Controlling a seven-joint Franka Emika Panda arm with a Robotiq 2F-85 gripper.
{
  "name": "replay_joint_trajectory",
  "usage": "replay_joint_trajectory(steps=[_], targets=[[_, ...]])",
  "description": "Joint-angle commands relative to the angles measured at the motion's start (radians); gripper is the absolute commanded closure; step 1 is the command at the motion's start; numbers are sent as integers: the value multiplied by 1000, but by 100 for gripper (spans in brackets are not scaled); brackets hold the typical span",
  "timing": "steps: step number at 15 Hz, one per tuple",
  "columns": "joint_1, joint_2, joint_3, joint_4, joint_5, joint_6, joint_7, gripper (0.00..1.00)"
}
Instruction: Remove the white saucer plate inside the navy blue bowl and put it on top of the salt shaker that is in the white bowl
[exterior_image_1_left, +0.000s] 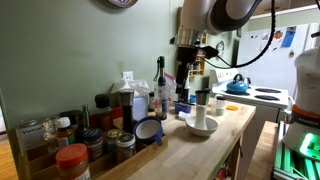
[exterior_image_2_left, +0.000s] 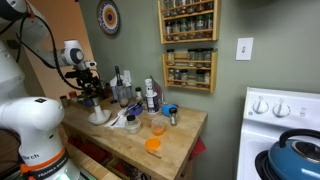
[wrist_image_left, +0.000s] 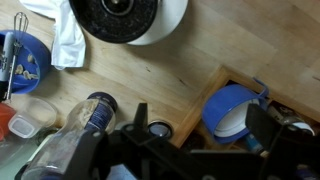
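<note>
- Wrist view is showing the pincer (wrist_image_left: 200, 135) along the bottom edge, its jaws standing wide apart and gripping nothing.
- Saucer (wrist_image_left: 236, 122) is lying inside the blue bowl (wrist_image_left: 222, 98) at the lower right of that frame. It is sitting just beside the finger on the frame's right, not between the jaws.
- White bowl (wrist_image_left: 165, 30) with the shaker (wrist_image_left: 125, 12) is filling the top centre, well apart from the blue bowl across bare counter (wrist_image_left: 200, 55).
- In an exterior view the pincer (exterior_image_1_left: 190, 62) is hanging high over the counter. The blue bowl (exterior_image_1_left: 148, 131) is lying down and to the left of it in the frame, seemingly tipped on its side.
- Judging from this, the coming move is calling for a shift toward the wrist frame's lower right, then a descent onto the saucer's rim.
</note>
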Motion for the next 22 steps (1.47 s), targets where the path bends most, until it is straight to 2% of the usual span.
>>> replay_joint_trajectory(steps=[1, 9, 10, 14, 18, 20, 21, 22], targets=[[3, 0, -3, 1, 0, -2, -1, 0], [3, 0, -3, 1, 0, -2, -1, 0], [-2, 14, 5, 17, -16, 4, 36, 0], [-16, 143, 77, 173, -237, -16, 271, 0], [48, 327, 83, 340, -290, -165, 371, 0], [79, 394, 62, 402, -227, -189, 333, 0], [81, 300, 47, 315, -239, -143, 329, 0], [93, 338, 39, 345, -234, -148, 327, 0]])
